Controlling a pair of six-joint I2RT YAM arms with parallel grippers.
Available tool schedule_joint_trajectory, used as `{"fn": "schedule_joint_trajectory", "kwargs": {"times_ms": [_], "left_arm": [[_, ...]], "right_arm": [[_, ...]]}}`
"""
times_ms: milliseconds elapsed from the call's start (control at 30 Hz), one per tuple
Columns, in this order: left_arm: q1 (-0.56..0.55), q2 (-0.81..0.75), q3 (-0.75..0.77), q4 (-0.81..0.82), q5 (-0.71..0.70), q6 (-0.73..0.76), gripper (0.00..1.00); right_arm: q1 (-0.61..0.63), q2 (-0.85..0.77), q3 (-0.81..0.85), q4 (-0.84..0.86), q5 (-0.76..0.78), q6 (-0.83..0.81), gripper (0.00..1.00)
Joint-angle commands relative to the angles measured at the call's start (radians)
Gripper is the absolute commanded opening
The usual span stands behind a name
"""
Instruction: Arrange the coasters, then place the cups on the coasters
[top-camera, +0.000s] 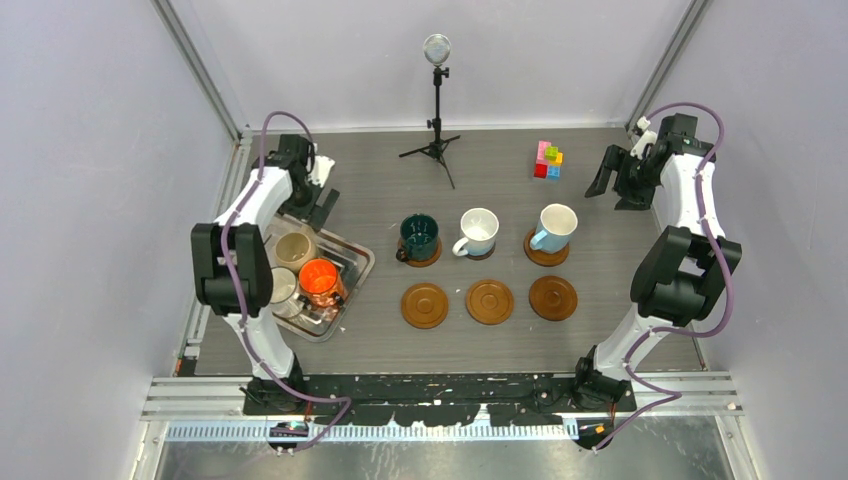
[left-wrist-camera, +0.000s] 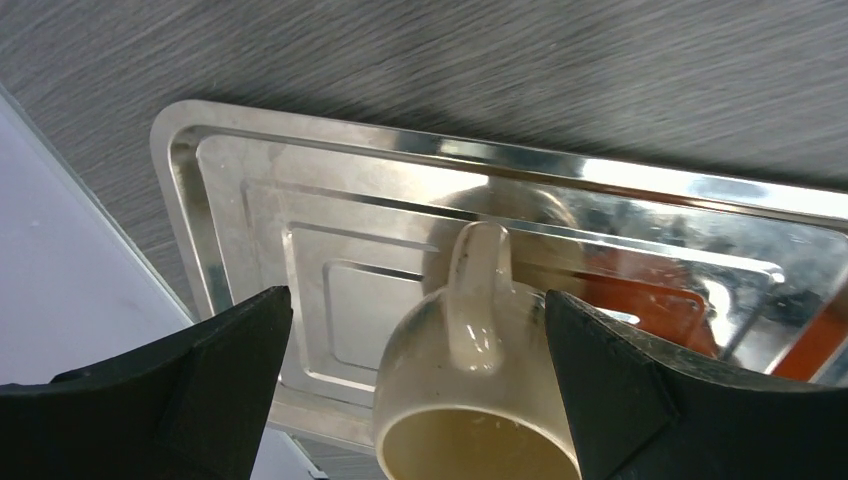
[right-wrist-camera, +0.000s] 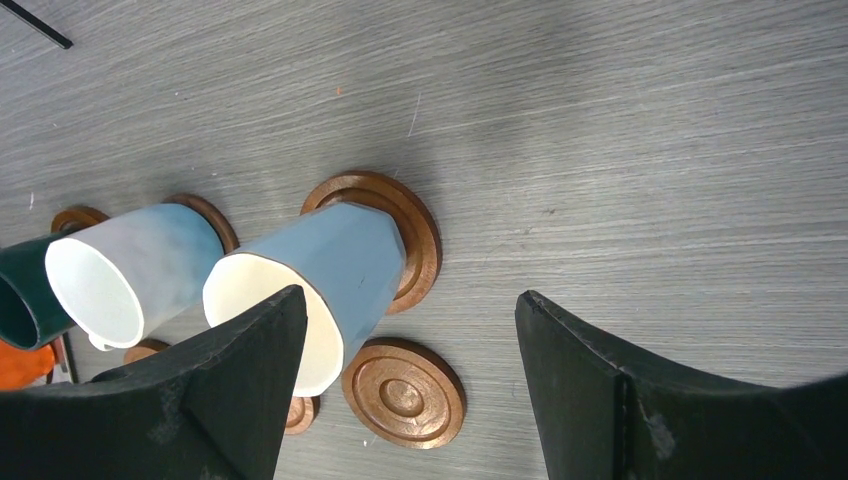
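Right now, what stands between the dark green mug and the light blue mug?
The white mug, upright on its own coaster; the top external view shows it in line with both.

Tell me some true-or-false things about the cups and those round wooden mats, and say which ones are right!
1. The green cup, white cup and blue cup each stand on a coaster. True.
2. The orange cup is on a coaster. False: it sits in the tray.
3. The three front coasters are bare. True.
4. The left hand grips the beige cup. False: it is open, not closed on the cup.
5. The right hand holds nothing. True.
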Motion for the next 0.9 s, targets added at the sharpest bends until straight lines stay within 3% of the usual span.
{"fn": "schedule_joint_trajectory", "kwargs": {"times_ms": [0,433,867], "left_arm": [[0.013,0.016,0.031,0.062,-0.085,0.008,1.0],[0.203,0.057,0.015,0.054,-0.137,0.012,0.97],[0.38,-0.082,-0.111,-0.065,-0.021,0.045,0.97]], "right_arm": [[0.006,-0.021,0.008,0.023,0.012,0.011,0.81],[0.006,-0.006,0.019,0.012,0.019,0.004,0.81],[0.006,0.013,0.03,0.006,0.015,-0.002,0.81]]}}
